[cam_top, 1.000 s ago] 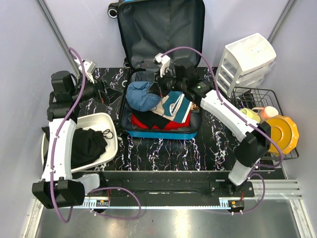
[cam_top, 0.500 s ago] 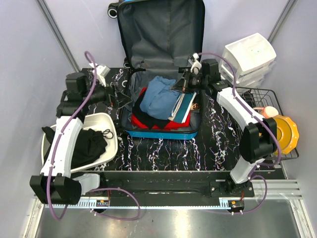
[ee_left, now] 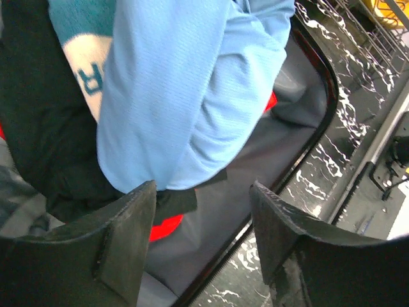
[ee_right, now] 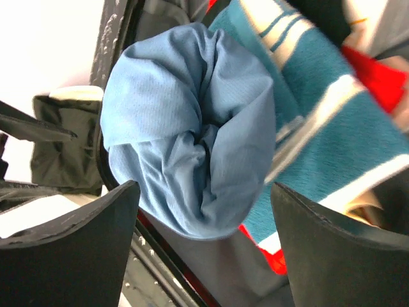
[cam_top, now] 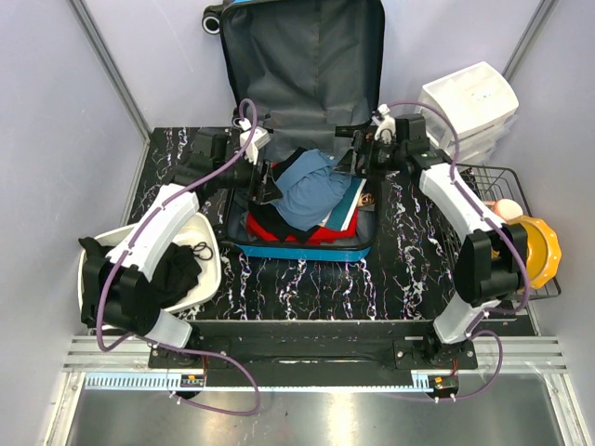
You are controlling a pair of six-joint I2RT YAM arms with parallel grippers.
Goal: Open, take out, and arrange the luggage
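Pale lilac-grey walls (cam_top: 56,139) close in the scene on the left, back and right, under soft, even light. Slanted metal struts (cam_top: 107,60) run down the two rear corners. A black table (cam_top: 307,279) veined with white, like marble, fills the middle. A white plastic drawer unit (cam_top: 465,107) stands at the far right, close to the wall. Along the table's near edge lies a silver metal rail (cam_top: 548,348), and below it a glossy grey floor (cam_top: 372,418).

luggage (cam_top: 302,65): dark grey lining, bright-blue shell
top garment (cam_top: 311,186): plain light blue
striped garment (cam_top: 346,206): teal with white stripes
bottom garment (cam_top: 293,234): red
table (cam_top: 307,283): black, white marbling
tub (cam_top: 214,265): white
plate (cam_top: 539,251): yellow
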